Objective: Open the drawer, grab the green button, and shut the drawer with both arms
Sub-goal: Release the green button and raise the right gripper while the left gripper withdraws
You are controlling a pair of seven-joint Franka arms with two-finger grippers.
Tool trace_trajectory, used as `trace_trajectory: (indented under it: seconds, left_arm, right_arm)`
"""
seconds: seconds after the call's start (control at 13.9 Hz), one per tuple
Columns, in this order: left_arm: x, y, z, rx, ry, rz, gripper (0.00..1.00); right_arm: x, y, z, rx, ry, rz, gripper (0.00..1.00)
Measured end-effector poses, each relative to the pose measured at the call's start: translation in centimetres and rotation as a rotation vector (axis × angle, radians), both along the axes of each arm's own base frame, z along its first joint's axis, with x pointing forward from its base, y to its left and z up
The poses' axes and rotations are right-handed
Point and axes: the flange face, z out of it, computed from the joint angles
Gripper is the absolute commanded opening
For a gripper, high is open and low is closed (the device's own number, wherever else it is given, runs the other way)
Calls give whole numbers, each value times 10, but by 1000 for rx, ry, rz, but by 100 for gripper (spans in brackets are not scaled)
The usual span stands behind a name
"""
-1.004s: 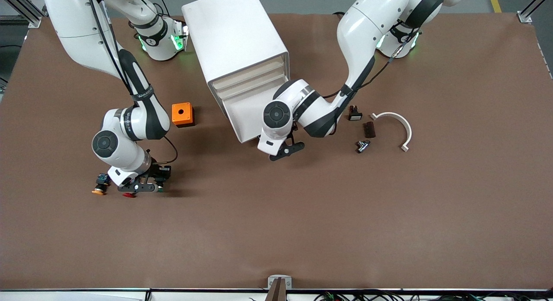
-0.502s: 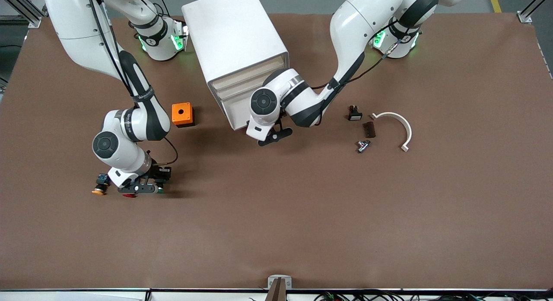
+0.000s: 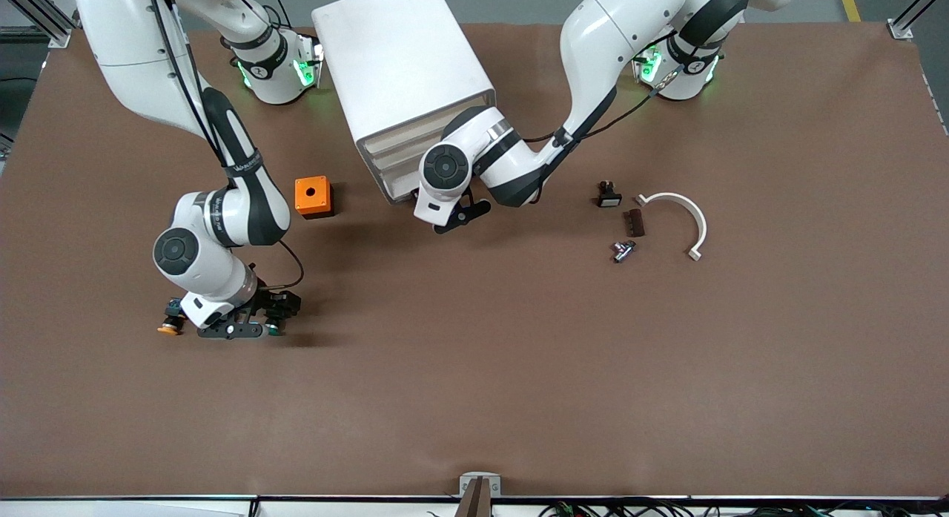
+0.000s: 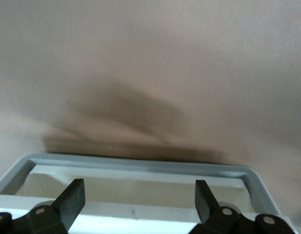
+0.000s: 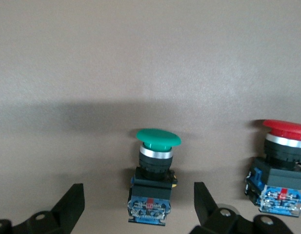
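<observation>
From my console, the left hand (image 3: pixel 458 214) is low at the cream front of the wide shallow white drawer (image 3: pixel 395 191), the bottom one of the rounded white cabinet (image 3: pixel 400 57). Its fingers (image 4: pixel 72 200) are spread wide with nothing between them. As far as I can judge from the front view, the drawer is in, or all but in. The small push button with a green mushroom cap (image 5: pixel 158 146) sits on the brown surface (image 3: pixel 519 369) toward the right arm's end, nearer the front camera than the cabinet. It stands between the widely parted fingers of the right hand (image 3: pixel 248 320) and touches neither. A red-capped button (image 5: pixel 285 131) is just beside it, and an orange-capped button (image 3: pixel 169 325) lies a little way off, toward the right arm's end of the surface. I read this as the closing push. I would drive the left hand squarely along the drawer's travel, slowly, because a skewed shove could jam the tray or slide the whole cabinet. I would stop once the front sits flush. For the right hand, I would lift straight up so neither finger clips the green cap or its red neighbour.
</observation>
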Motion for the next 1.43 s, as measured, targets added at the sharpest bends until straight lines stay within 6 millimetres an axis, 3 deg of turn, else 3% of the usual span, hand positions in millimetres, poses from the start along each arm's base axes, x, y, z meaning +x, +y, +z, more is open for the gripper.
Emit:
trace_trajectory:
  seconds: [0.22, 0.43, 0.65, 1.0, 1.15, 1.22, 1.43]
  left_arm:
    - [-10, -4, -6, -11, 44, 8, 99]
    - [-15, -7, -10, -23, 85, 30, 99]
    - [-12, -6, -14, -36, 107, 56, 99]
    - [-7, -6, -12, -52, 98, 72, 99]
    - [12, 1, -5, -64, 71, 99, 99]
    - [30, 8, 3, -74, 45, 123, 99]
    - [104, 50, 59, -118, -91, 158, 99]
  right_arm:
    - [11, -7, 29, 6, 56, -5, 100]
    - [17, -31, 81, 22, 124, 30, 100]
    - [9, -55, 128, 20, 179, 33, 100]
    - [-9, -81, 235, -22, 282, 24, 100]
    - [-19, -100, 274, -20, 285, -8, 100]
    - [-24, -112, 290, -18, 275, -28, 100]
    - [-39, -137, 324, -9, 244, -46, 100]
